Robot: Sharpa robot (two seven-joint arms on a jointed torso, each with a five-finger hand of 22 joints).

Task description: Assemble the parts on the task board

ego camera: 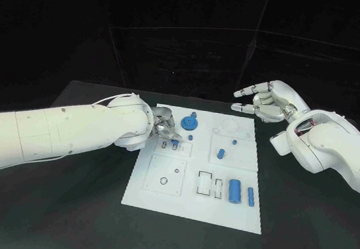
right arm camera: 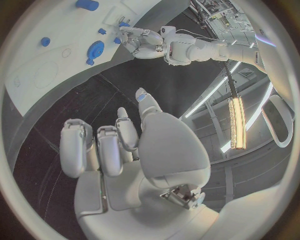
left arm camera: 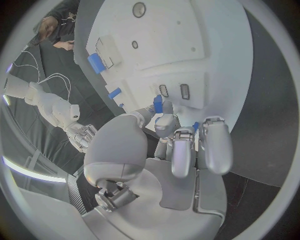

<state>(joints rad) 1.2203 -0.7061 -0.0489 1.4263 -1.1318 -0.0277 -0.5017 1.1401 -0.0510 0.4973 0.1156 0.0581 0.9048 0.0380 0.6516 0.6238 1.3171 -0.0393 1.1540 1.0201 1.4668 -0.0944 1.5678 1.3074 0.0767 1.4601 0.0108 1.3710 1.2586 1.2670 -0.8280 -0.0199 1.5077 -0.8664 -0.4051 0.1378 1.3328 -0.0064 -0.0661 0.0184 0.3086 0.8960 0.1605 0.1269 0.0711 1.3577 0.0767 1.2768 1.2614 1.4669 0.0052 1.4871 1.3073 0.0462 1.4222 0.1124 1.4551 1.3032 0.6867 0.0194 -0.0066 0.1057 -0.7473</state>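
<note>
The white task board (ego camera: 165, 197) lies mid-table. My left hand (ego camera: 163, 129) hovers over its left side and pinches a small blue part (ego camera: 174, 141) between thumb and finger. In the left wrist view that blue part (left arm camera: 158, 104) sits at the fingertips, just short of two small slots (left arm camera: 164, 90) in the board (left arm camera: 187, 45). A blue disc (ego camera: 190, 123) stands at the board's far side, with a small blue peg (ego camera: 190, 137) and another blue piece (ego camera: 220, 153) nearby. My right hand (ego camera: 266, 101) is raised beyond the board's far right corner, fingers apart and empty.
A blue cylinder (ego camera: 235, 191) and a thin blue bar (ego camera: 250, 196) lie on the board's near right part, beside rectangular recesses (ego camera: 204, 183). Black tabletop surrounds the board. The right wrist view shows the blue disc (right arm camera: 95, 49) and my left hand (right arm camera: 142, 40) over the board.
</note>
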